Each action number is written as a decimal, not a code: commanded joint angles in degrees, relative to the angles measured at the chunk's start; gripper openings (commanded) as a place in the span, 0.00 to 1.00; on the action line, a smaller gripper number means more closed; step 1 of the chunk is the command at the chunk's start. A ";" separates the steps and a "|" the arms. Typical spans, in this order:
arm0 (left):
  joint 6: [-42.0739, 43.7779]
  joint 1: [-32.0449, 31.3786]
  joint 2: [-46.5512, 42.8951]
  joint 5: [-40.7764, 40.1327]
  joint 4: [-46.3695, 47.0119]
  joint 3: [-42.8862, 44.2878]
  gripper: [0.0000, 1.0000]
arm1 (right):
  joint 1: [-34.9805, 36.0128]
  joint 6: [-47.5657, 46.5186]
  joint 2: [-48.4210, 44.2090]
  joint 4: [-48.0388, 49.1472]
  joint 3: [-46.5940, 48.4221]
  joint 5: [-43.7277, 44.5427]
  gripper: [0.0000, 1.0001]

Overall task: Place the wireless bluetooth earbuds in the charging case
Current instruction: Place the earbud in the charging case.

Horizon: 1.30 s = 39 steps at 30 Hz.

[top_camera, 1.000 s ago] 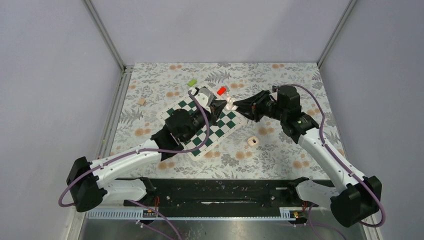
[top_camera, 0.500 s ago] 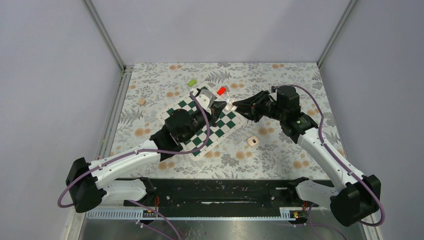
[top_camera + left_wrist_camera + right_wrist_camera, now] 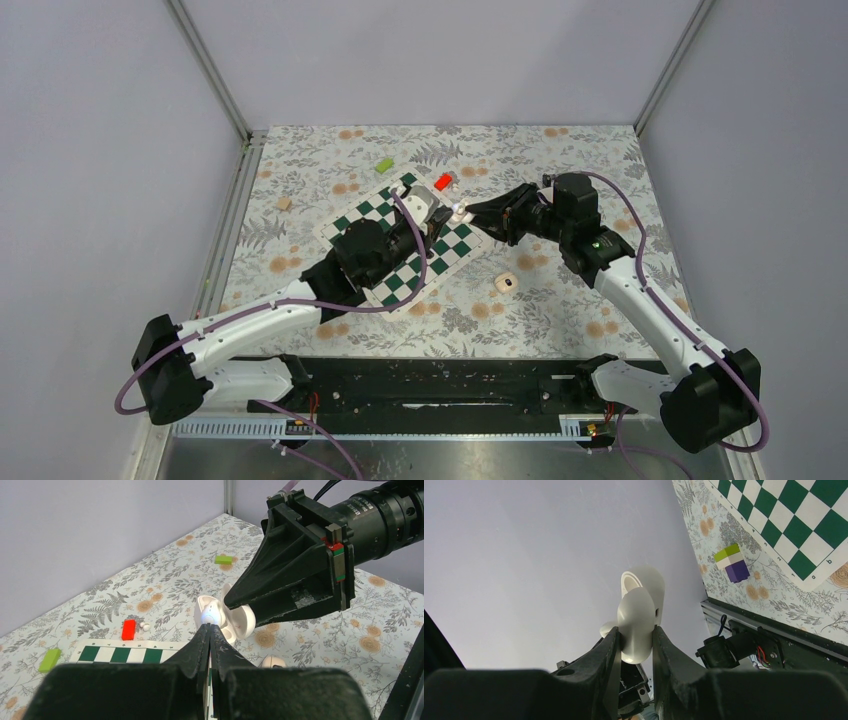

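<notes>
Contact: earbud at case
Shut left hand has edged in, tip on earbud; part-open right hand clamps case.

**Count.** On your desk you have one chessboard, two green blocks, one red block, one tan block, one green-white-purple stack, one beige rounded piece, one small white bead, one open charging case and one earbud.

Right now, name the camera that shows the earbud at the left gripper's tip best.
Left wrist: the white earbud sits large at the left gripper's shut tips, against the open charging case. Top external shows only a pale speck. Right wrist shows the case's outside; earbud not discernible.
</notes>
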 commanded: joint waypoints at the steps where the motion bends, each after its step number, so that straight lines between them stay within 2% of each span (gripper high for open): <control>1: 1.93 -0.34 -2.36 1.49 0.91 2.18 0.00 | -0.41 0.80 -0.17 2.57 -0.08 -0.98 0.00; 29: 3.95 -1.98 -1.22 1.36 -2.77 3.94 0.00 | -0.49 1.46 -0.76 5.40 -0.65 -0.87 0.00; 39: 4.16 -2.37 -1.07 -1.00 -4.52 4.73 0.00 | -0.59 1.62 -0.76 5.86 -0.70 -1.05 0.00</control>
